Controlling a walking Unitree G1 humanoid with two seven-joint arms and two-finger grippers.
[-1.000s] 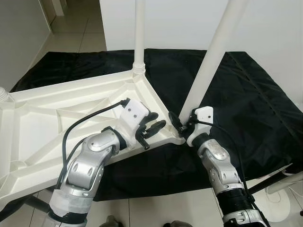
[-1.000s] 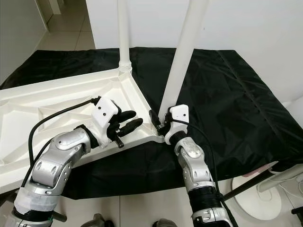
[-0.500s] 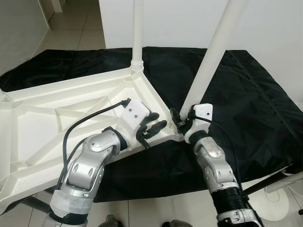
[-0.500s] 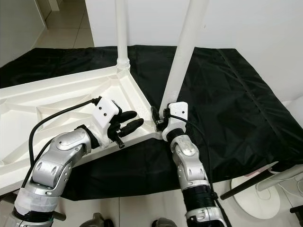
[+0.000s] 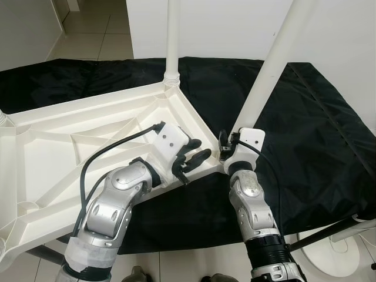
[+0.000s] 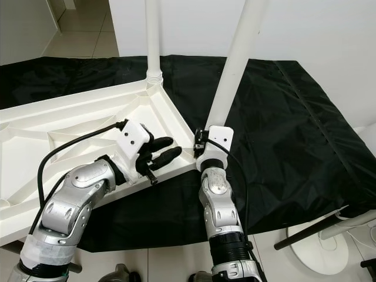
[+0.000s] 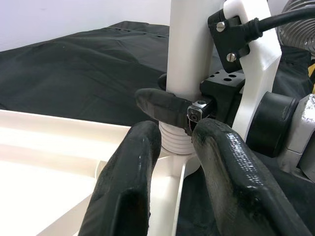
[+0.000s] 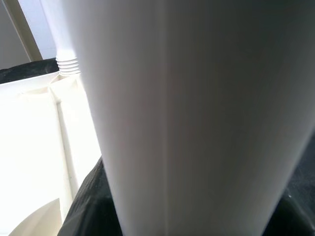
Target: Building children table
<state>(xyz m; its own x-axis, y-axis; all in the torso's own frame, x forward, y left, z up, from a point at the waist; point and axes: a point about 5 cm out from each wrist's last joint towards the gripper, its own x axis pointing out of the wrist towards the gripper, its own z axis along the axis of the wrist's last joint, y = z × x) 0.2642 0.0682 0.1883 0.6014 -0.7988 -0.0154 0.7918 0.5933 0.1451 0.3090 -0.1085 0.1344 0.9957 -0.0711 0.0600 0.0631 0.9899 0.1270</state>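
Two white legs [image 5: 171,41] stand in the upturned tabletop [image 5: 70,147] on a black sheet [image 5: 305,123]; the right gripper [image 5: 226,148] clamps the near leg [image 5: 271,64], the left gripper [image 5: 194,160] hovers parted above the tabletop.

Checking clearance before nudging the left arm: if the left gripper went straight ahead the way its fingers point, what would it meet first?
Probably the right gripper's finger clamped across the near table leg, just ahead of the left gripper; depth between them is hard to judge.
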